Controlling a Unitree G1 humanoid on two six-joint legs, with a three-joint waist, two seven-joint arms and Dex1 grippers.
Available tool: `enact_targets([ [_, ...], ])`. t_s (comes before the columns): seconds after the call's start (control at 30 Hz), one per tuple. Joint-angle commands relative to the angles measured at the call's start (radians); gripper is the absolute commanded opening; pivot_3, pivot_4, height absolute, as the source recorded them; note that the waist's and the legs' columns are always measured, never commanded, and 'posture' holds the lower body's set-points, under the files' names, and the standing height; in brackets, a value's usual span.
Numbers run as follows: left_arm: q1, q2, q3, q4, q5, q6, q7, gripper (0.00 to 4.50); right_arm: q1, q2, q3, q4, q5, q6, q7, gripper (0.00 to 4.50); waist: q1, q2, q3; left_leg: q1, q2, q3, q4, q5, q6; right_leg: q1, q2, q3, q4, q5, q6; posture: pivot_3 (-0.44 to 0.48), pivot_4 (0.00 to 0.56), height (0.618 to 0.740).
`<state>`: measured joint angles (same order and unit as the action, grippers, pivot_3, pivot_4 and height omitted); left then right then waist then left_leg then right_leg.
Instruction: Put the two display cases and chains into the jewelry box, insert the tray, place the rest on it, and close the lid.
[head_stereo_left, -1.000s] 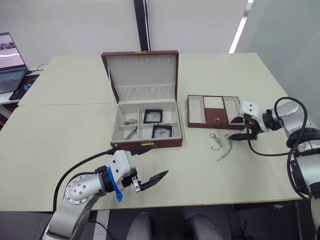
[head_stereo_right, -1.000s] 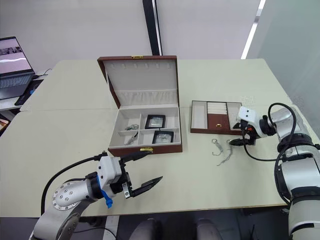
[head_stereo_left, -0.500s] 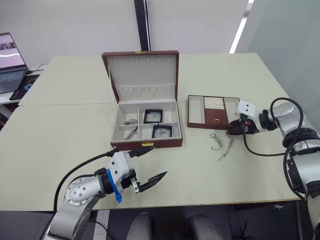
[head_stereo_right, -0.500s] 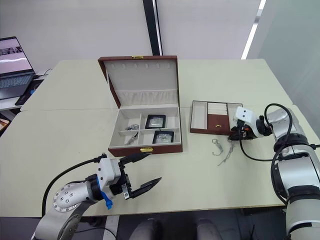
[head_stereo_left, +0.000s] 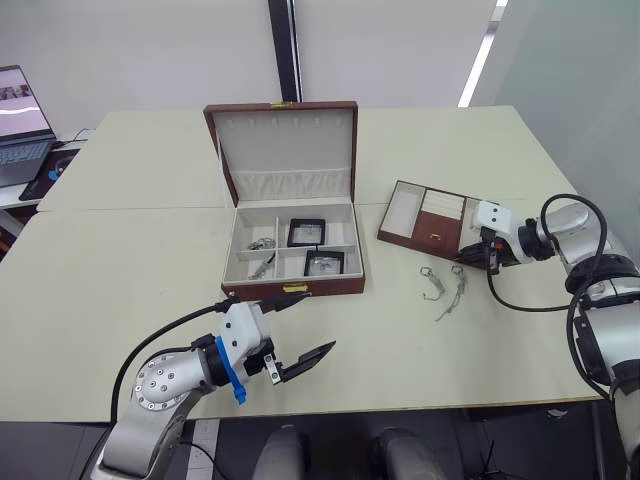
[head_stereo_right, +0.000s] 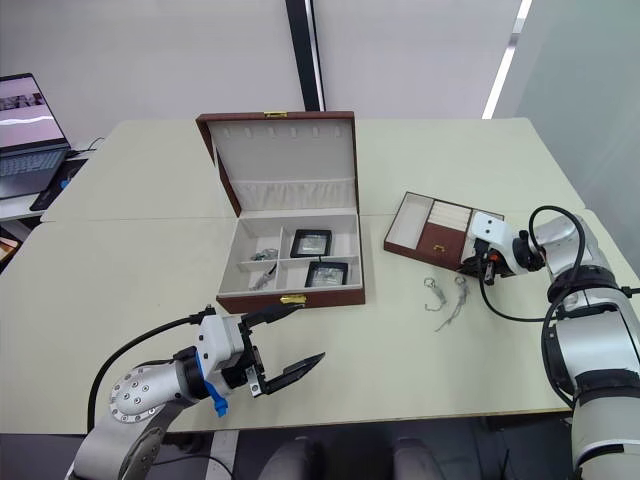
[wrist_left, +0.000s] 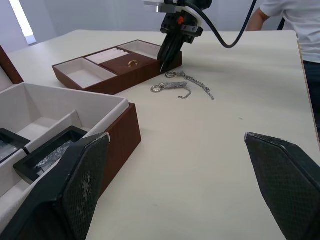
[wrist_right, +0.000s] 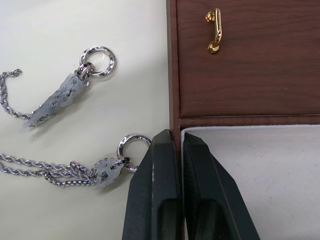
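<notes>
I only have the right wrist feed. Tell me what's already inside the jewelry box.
Observer: In the jewelry box, both display cases lie in the right-hand compartments, and small silvery pieces lie in the left ones.
Operator: Place the tray for me against the box.
Observer: The tray that your right gripper pinches sits to the robot's right of the box, turned askew to it.
Operator: Report the left gripper.
Observer: The left gripper is open and holds nothing, near the table's front edge in front of the box.
</notes>
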<state>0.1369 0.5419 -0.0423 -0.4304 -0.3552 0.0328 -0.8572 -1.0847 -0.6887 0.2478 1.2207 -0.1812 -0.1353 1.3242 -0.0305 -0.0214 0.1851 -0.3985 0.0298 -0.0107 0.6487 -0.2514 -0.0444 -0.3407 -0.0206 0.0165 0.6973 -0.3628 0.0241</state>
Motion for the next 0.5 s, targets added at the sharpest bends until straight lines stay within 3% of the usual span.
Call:
enact_targets([
  [0.03,0.008,-0.015,0.006,-0.005,-0.002,-0.031,0.011,4.50,-0.039,-0.026,-0.035,-0.010,0.006,0.023,-0.018,0.02,0.000,0.000,0.000,0.000,0.000,0.000,0.000,0.000,0.000,0.000,0.000,0.000,0.000,0.000,0.000,0.000,0.150,0.740],
  [0.3,0.055,-0.045,0.023,-0.006,0.001,-0.049,0.052,4.50,0.003,-0.096,-0.094,-0.163,0.075,0.106,0.088,0.02,0.001,0.001,0.001,-0.001,0.000,0.001,0.000,0.000,0.000,-0.001,0.000,0.001,0.000,0.000,0.000,0.000,0.150,0.740],
  [0.5,0.093,-0.047,0.053,-0.026,-0.013,-0.044,0.079,4.50,0.231,-0.226,-0.181,-0.674,0.225,0.372,0.204,0.02,0.004,0.002,0.001,-0.001,0.000,-0.001,-0.001,0.000,0.000,-0.001,0.000,0.000,-0.001,0.000,0.000,0.000,0.150,0.740],
])
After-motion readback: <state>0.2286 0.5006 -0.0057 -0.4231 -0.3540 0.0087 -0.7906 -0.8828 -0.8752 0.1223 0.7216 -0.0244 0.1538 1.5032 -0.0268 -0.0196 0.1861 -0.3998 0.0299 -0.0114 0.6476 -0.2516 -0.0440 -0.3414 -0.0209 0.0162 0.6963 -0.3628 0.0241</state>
